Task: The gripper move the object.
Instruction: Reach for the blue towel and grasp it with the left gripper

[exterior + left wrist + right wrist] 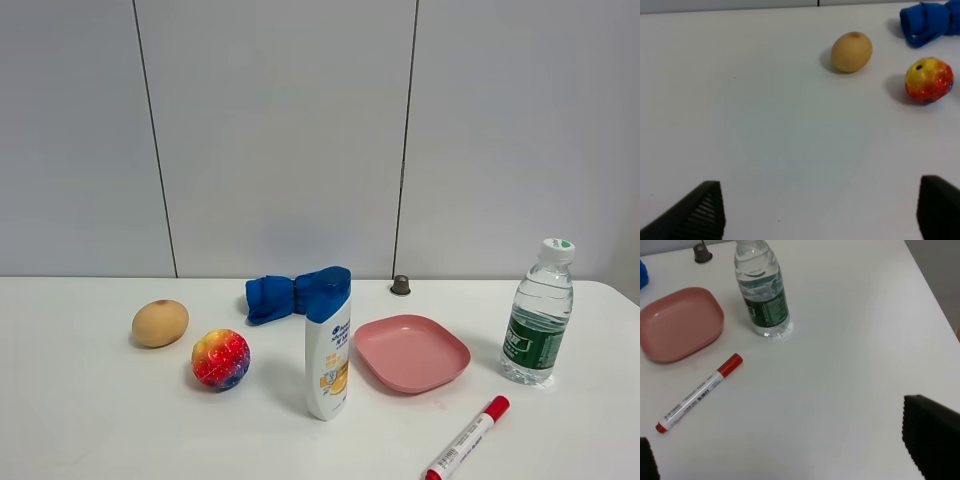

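On the white table [90, 420] lie a tan egg-shaped object [160, 323], a multicoloured ball [221, 359] and a blue cloth [272, 297]. A white shampoo bottle with a blue cap [328, 345] stands upright at the middle. Neither gripper shows in the exterior high view. In the left wrist view my left gripper [820, 215] is open and empty above bare table, well short of the tan object [851, 52] and the ball [929, 80]. In the right wrist view my right gripper [790, 455] is open and empty, near a red-capped marker [699, 392].
A pink plate [411, 352] sits right of the shampoo bottle. A water bottle [539, 315] stands upright at the right; the marker [468, 438] lies at the front. A small dark knob [400, 286] sits by the wall. The table's right edge [935, 295] is well away from the bottle.
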